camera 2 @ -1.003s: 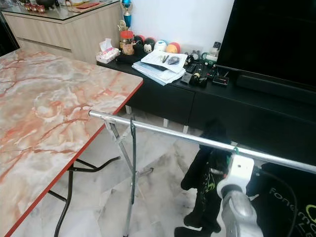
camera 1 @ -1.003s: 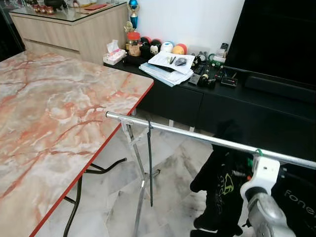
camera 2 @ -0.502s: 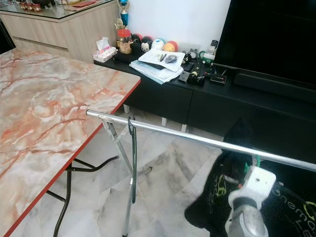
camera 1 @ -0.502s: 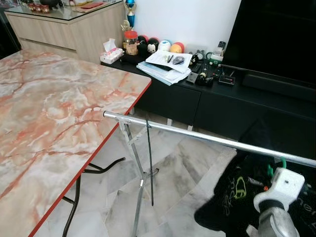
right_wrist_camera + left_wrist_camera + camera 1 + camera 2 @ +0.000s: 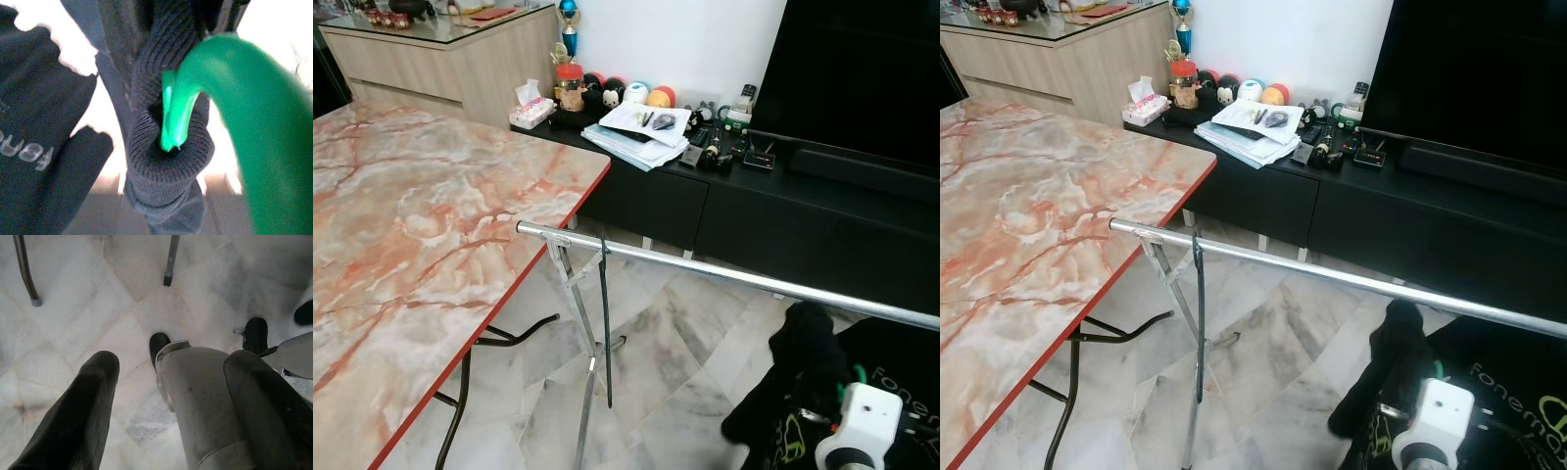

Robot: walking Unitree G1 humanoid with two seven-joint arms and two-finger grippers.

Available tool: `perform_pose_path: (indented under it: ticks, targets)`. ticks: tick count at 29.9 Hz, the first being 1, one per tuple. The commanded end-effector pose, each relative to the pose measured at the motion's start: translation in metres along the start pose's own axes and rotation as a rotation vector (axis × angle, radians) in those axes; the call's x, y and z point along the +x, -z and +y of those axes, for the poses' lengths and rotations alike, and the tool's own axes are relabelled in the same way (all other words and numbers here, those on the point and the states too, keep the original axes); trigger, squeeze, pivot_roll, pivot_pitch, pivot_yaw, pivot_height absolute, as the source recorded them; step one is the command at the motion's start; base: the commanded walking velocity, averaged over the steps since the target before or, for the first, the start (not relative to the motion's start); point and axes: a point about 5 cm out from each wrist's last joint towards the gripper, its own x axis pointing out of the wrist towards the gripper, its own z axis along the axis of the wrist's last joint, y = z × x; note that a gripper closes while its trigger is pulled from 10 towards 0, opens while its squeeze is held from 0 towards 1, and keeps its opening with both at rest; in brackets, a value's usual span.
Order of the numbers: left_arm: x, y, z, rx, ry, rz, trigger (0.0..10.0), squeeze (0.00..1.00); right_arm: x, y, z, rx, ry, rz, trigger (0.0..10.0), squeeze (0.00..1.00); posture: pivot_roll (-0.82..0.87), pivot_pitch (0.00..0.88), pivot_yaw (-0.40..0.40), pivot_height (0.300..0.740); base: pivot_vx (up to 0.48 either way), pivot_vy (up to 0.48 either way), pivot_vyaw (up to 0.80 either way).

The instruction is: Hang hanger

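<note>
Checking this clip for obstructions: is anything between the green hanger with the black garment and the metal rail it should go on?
Nothing visible blocks it. The green hanger, carrying the black garment, sits below the metal rail, and the rail above it is bare; a thin black hanger hangs far toward the rail's left end.

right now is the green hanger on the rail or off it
Off. The green hanger, threaded through the black garment, sits by the right tool's wrist, below the rail.

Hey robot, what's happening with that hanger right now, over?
Right arm low, below the rail. Green hanger with black garment not hung. Left gripper open, idle over floor. Nothing blocking the rail.
</note>
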Motion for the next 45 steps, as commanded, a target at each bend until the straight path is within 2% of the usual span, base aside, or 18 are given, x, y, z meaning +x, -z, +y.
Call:
perform_pose_path:
  ticks: [1,4,6,8,10,13,16,18,24,33,40,45]
  targets:
    - [-0.002,0.009,-0.001,-0.002,0.001,0.029,10.0,0.0,0.008,0.01,0.004,-0.055,-0.065,0.038,10.0,0.0,0.01,0.005,-0.035,0.74,0.0,0.0,0.0]
    - [-0.002,0.009,-0.001,-0.008,-0.007,0.025,10.0,0.0,0.022,0.015,0.003,-0.1,-0.083,0.045,10.0,0.0,0.01,0.0,-0.033,0.74,0.0,0.0,0.0]
    - [-0.002,0.008,0.0,-0.012,-0.012,0.02,10.0,0.0,0.029,0.019,0.003,-0.164,-0.094,0.037,10.0,0.0,0.01,0.0,-0.03,0.74,0.0,0.0,0.0]
    - [-0.002,0.008,0.003,-0.003,-0.022,0.018,10.0,0.0,0.034,0.024,0.002,-0.18,-0.088,0.038,10.0,0.0,0.03,0.0,-0.029,0.74,0.0,0.0,0.0]
    - [-0.003,0.007,0.009,-0.003,-0.03,0.014,10.0,0.0,0.037,0.022,0.001,-0.166,-0.074,0.01,10.0,0.0,0.06,0.0,-0.029,0.74,0.0,0.0,0.0]
    - [-0.007,0.012,0.021,-0.013,-0.052,0.016,10.0,0.0,0.039,0.01,0.005,-0.077,-0.068,-0.1,10.0,0.0,0.04,0.0,-0.018,0.74,0.0,0.0,0.0]
    - [-0.008,0.015,0.025,-0.014,-0.061,0.02,10.0,0.0,0.038,0.007,0.006,-0.052,-0.065,-0.15,10.0,0.0,0.03,0.0,-0.012,0.74,0.0,0.0,0.0]
    - [-0.01,0.019,0.028,-0.012,-0.067,0.025,10.0,0.0,0.033,0.009,0.009,-0.011,-0.055,-0.19,10.0,0.0,0.02,0.0,-0.004,0.74,0.0,0.0,0.0]
    - [-0.015,0.029,0.031,-0.03,-0.08,0.032,10.0,0.0,0.021,0.011,0.018,0.023,-0.093,-0.269,10.0,0.0,0.01,0.0,-0.005,0.74,0.0,0.0,0.0]
    - [-0.015,0.029,0.032,-0.031,-0.078,0.035,10.0,0.0,0.024,-0.001,0.02,0.045,-0.107,-0.312,10.0,0.0,0.02,0.0,-0.013,0.74,0.0,0.0,0.0]
    - [-0.014,0.028,0.032,-0.034,-0.078,0.037,10.0,0.0,0.024,-0.001,0.018,0.059,-0.095,-0.304,10.0,0.0,0.02,0.008,-0.014,0.74,0.0,0.0,0.0]
    - [-0.011,0.026,0.022,-0.035,-0.068,0.036,10.0,0.0,0.025,0.004,0.019,0.085,-0.085,-0.262,10.0,0.0,0.03,0.023,-0.013,0.74,0.0,0.0,-0.48]
